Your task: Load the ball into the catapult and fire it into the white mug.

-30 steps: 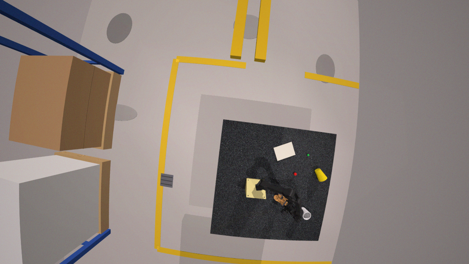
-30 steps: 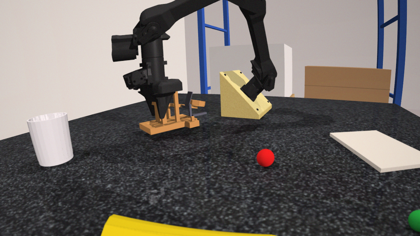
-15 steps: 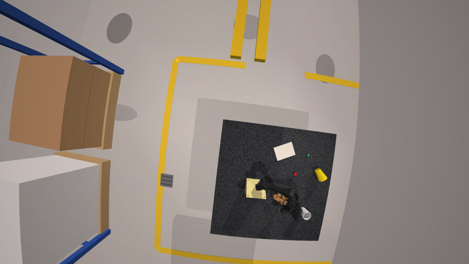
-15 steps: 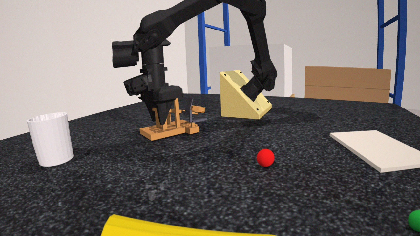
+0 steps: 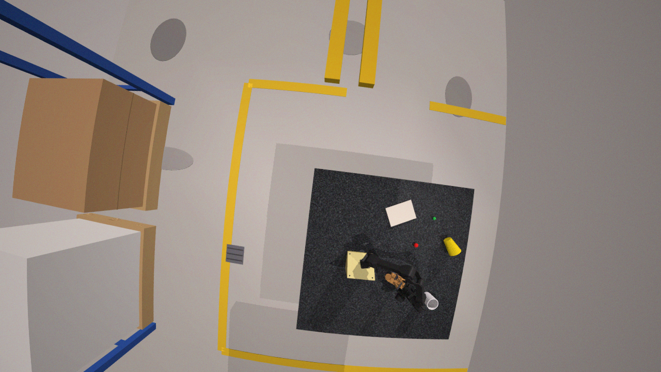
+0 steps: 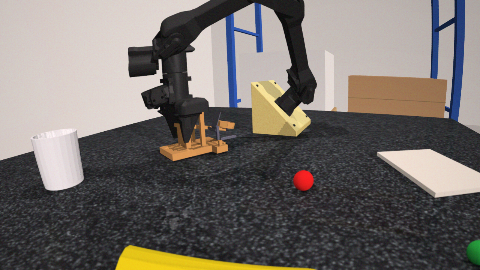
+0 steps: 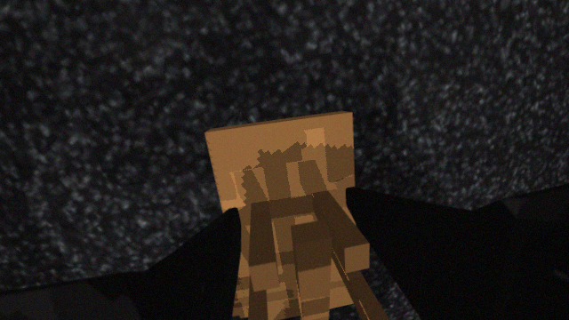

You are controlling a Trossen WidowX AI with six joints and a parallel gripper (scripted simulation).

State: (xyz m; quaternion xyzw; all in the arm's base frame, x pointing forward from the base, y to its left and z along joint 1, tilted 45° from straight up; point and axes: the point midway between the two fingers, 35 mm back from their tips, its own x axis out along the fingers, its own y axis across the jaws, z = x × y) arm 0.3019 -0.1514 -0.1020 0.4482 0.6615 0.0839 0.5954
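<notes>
The orange-brown catapult [image 5: 394, 279] [image 6: 198, 149] [image 7: 249, 140] stands upright on the dark table. My gripper [image 6: 181, 139] [image 7: 293, 205] is open around the catapult's upright frame, one finger on each side, pointing down. In the wrist view small gaps show beside the frame. The catapult's throwing arm and dark lever stick out toward the yellow wedge; no ball is seen on it. The white mug [image 5: 431, 303] [image 6: 58, 161] stands upright on the other side of my gripper. A red ball [image 5: 415, 245] [image 6: 303, 180] and a smaller green ball [image 5: 434, 218] [image 6: 473, 252] lie on the table.
My arm is mounted on a pale yellow wedge [image 6: 265, 117] behind the catapult. A yellow cup [image 5: 451, 246] [image 6: 201, 263] lies on its side near the table edge. A flat white panel [image 5: 400, 212] [image 6: 429, 171] lies beyond the red ball. The arm spans above the catapult.
</notes>
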